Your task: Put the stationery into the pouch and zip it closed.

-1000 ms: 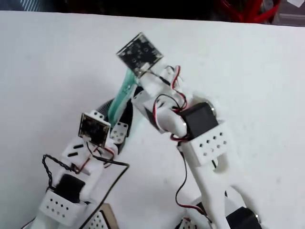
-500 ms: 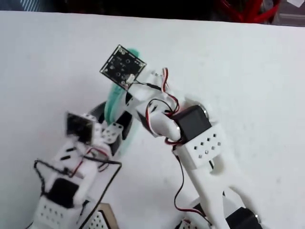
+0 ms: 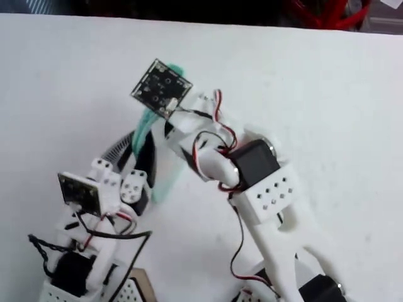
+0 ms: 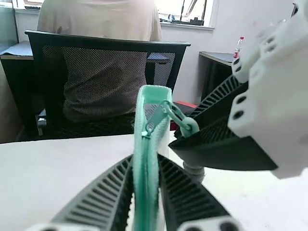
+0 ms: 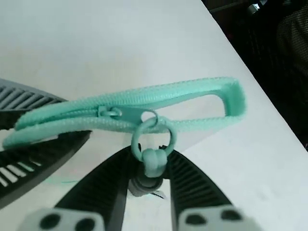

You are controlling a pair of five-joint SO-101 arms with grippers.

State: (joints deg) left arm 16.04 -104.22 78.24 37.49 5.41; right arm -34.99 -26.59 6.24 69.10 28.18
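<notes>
A mint-green pouch (image 3: pixel 162 177) is held up on edge between both arms at the table's middle left. My left gripper (image 4: pixel 146 166) is shut on the pouch's zipper edge (image 4: pixel 146 144), one dark finger on each side. My right gripper (image 5: pixel 150 168) is shut on the mint bead of the zipper pull (image 5: pixel 153 158), which hangs by a ring from the slider (image 5: pixel 109 113). Beyond the slider the zipper band (image 5: pixel 211 98) still gapes in a short loop. In the high view the right wrist camera board (image 3: pixel 161 89) covers the pouch's far end. What is inside the pouch is hidden.
The white table (image 3: pixel 315 82) ends at a dark far edge. A small wooden block (image 3: pixel 142 280) sits at the near edge by the left arm's base. Behind the table stands a black mesh chair (image 4: pixel 103 72).
The left arm has drawn back toward the near left, its grip sliding along the pouch. The right arm shifted left with the zipper pull, then stayed put.
</notes>
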